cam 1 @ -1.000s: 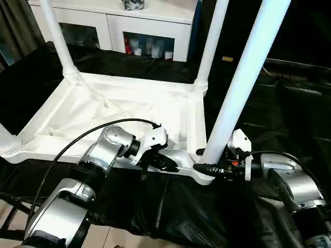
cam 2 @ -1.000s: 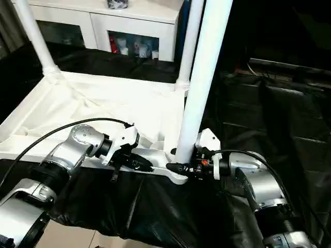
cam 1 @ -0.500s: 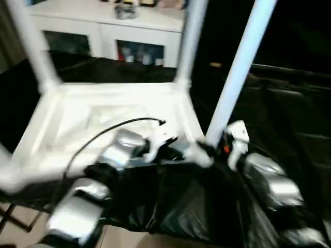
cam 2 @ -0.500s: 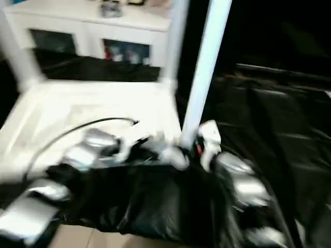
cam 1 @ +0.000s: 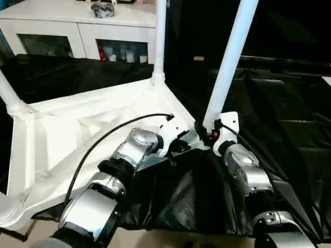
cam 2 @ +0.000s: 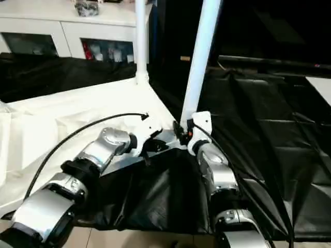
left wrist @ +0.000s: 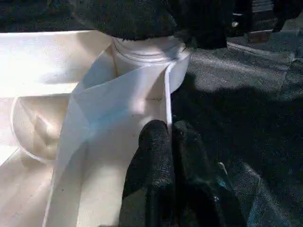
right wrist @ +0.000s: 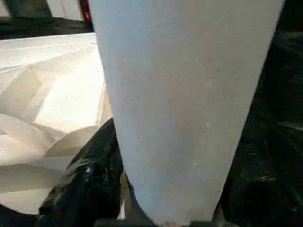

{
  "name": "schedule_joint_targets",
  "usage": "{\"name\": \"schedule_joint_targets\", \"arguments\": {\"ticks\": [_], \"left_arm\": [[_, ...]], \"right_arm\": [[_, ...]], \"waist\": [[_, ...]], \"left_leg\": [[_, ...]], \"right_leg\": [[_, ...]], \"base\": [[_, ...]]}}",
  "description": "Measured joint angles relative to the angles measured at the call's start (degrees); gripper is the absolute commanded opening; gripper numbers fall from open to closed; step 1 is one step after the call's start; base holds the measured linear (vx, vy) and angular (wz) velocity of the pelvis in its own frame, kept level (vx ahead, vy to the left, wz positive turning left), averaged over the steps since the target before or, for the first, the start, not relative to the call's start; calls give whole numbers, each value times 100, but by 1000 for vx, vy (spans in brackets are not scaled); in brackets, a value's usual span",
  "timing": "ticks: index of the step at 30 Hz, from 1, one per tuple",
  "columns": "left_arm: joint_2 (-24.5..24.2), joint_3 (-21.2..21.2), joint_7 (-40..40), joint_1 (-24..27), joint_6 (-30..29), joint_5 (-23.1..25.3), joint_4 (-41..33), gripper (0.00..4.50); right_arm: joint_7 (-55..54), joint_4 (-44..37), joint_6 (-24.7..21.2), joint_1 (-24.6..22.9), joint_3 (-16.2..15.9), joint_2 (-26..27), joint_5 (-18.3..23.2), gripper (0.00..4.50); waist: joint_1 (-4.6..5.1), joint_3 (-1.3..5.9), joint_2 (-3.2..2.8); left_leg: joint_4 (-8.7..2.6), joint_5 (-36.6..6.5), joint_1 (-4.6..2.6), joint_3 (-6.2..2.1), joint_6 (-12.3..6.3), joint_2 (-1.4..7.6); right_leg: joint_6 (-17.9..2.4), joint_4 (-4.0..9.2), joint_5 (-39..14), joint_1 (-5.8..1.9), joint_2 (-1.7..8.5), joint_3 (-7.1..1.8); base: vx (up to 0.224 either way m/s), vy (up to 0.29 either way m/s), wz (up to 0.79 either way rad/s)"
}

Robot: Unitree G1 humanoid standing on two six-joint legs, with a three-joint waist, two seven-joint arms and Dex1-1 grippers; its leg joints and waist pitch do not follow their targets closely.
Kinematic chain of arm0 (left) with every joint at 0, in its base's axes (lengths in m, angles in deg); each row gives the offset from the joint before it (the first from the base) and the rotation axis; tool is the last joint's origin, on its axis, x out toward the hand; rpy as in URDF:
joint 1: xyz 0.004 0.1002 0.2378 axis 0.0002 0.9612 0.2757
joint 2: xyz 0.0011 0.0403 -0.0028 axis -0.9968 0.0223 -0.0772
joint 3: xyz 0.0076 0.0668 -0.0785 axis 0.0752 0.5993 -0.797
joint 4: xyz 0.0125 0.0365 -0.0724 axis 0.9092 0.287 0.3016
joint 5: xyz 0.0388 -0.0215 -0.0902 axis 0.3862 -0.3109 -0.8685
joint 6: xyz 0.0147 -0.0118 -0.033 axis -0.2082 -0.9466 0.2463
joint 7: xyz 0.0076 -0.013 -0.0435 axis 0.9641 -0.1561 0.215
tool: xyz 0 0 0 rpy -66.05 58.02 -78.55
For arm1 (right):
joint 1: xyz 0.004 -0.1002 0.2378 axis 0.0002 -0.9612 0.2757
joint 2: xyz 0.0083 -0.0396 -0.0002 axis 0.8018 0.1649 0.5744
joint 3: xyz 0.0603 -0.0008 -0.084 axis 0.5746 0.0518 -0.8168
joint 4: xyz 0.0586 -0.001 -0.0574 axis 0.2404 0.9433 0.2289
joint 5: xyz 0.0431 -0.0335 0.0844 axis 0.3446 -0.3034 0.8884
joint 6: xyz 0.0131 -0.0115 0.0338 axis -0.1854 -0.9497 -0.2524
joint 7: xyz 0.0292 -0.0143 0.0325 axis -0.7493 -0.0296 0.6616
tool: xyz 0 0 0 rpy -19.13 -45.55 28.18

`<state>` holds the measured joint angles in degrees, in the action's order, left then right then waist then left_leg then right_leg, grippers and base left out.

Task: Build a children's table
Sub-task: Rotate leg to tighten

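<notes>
Table point(cam 1: 77, 129) is laid upside down on black sheeting point(cam 1: 289, 119), ribbed underside up, its long axis running from the near left toward the cabinet point(cam 1: 77, 26). Legs are stood upright in the corner sockets. The near-right leg point(cam 1: 227, 67) is gripped at its base by the right pincer point(cam 1: 208, 135). The tabletop's rim point(left wrist: 166, 94) is pinched by the closed left pincer point(left wrist: 169, 137) beside that socket.

Upturned tabletop point(cam 1: 77, 129) rests on black sheeting point(cam 1: 289, 124).

Bright overhead light glares off the white ribbed plastic tabletop point(cam 1: 77, 129); black plastic sheeting point(cam 1: 289, 119) stays dim.
</notes>
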<state>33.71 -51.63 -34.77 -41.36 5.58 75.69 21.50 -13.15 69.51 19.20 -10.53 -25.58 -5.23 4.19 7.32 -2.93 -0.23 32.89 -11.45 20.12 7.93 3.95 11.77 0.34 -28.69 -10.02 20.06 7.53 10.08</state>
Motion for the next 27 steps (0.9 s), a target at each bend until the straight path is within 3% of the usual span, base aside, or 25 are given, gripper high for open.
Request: {"name": "schedule_joint_targets", "arguments": {"ticks": [4,6,8,9,15,20,23,27], "left_arm": [[-64,61,-195,48,216,-76,-85,0],[-105,94,-321,53,327,-86,-151,0],[-136,107,-437,53,392,-83,-178,0],[-134,140,-537,56,454,-82,-199,0],[-245,201,-810,188,666,-100,-566,0],[-341,177,-866,373,601,-199,-866,0],[-427,86,-1004,542,410,-331,-1199,54],[-705,-93,-1362,780,-90,-749,-1988,75]], "right_arm": [[800,-788,-175,-548,-51,-424,312,339],[1259,-1289,-336,-884,-92,-778,472,346],[1485,-1593,-469,-1074,-100,-995,587,352],[1649,-1846,-562,-1238,-94,-1182,661,383],[2570,-2766,-1038,-1783,102,-1939,1145,383],[2948,-3349,-1333,-2201,27,-2231,1327,383],[3018,-3725,-1534,-2442,12,-2435,1490,393],[3097,-3933,-1673,-2470,44,-2505,1544,393]], "waist": [[-80,-7,8],[-177,-3,18],[-286,14,46],[-357,16,44],[-615,20,39],[-645,15,46],[-645,9,54],[-720,-15,103]], "left_leg": [[-4,1,42,15,0,-9],[-4,4,98,52,-4,-16],[13,14,90,119,-17,-16],[27,14,88,143,-16,-15],[9,30,102,217,-47,5],[7,30,94,227,-48,22],[9,30,91,231,-46,19],[21,31,97,230,-43,21]], "right_leg": [[-3,-53,2,57,-10,-73],[-27,-124,24,123,-21,-159],[-58,-230,86,180,-24,-272],[-43,-284,96,202,-28,-321],[-8,-431,44,319,-51,-419],[-8,-447,36,335,-74,-437],[-7,-448,37,339,-76,-458],[-15,-450,43,341,-83,-471]], "base": [[0,0,0],[0,0,0],[28,-16,2],[56,-33,4],[47,-20,2],[0,0,0],[0,0,0],[0,0,0]]}}
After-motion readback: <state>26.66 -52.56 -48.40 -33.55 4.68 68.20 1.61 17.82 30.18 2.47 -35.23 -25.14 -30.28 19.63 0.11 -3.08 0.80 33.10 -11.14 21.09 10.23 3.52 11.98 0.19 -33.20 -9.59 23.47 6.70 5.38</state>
